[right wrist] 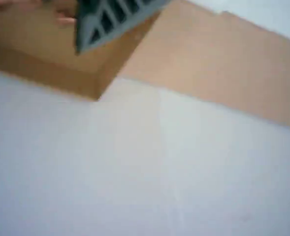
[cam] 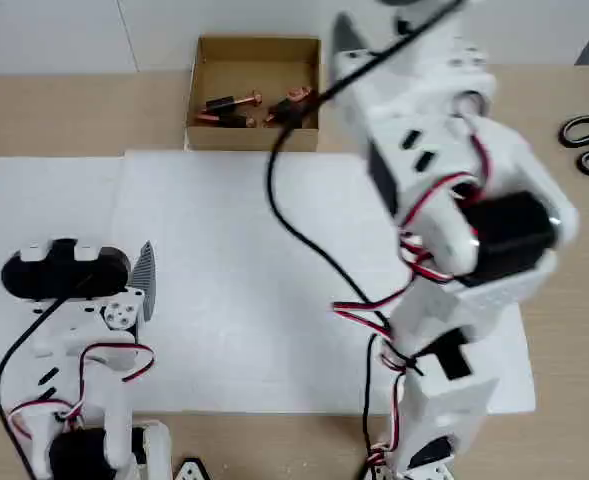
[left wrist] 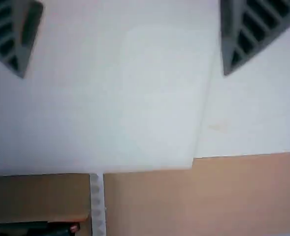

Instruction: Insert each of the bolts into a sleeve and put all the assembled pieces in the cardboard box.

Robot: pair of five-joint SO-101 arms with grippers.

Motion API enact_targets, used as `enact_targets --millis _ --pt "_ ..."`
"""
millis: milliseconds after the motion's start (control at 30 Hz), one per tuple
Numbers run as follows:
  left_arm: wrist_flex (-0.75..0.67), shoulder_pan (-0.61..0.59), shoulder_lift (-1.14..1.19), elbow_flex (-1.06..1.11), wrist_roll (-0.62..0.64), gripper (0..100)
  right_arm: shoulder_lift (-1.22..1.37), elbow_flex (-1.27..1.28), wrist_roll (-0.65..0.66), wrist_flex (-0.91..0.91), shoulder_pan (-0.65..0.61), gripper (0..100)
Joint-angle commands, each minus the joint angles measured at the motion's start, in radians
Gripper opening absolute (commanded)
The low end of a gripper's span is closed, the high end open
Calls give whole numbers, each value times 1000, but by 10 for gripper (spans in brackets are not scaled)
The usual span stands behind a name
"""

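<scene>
Near left, low over the white sheet (cam: pixel 234 300): left gripper (left wrist: pixel 124 73), claw spread apart, ribbed fingers (left wrist: pixel 248 34) wide of each other, aimed toward the sheet's far edge. Farther off and a little right, on the bare table (cam: pixel 64 110) just beyond that edge: cardboard box (cam: pixel 254 138), open at the top, near wall right at the sheet's edge. Inside, lying flat on the box floor: assembled pieces (cam: pixel 231 108), copper and black, some by the left wall, others toward the right wall. Right of those, stretched far across the sheet from the near right: right arm (cam: pixel 454 180), with right gripper (cam: pixel 346 42) poised at the box's right wall; cannot tell whether that claw stands apart or together. From that arm, drooping over the sheet: black cable (cam: pixel 272 190). Far right, well apart from the box, on the table: black-handled scissors (cam: pixel 587 143)
</scene>
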Motion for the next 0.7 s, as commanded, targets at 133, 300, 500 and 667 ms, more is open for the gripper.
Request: enact_targets --millis 133,300,500,667 --pt "-133 166 -48 145 -2 240 -234 236 11 4 150 191" --pt "-203 264 -86 225 -2 240 -464 620 11 1 206 191" --pt "-252 264 -106 343 -2 240 -759 1142 8 -12 228 191" --pt "-284 264 -106 404 -2 240 -960 1517 5 -122 228 191"
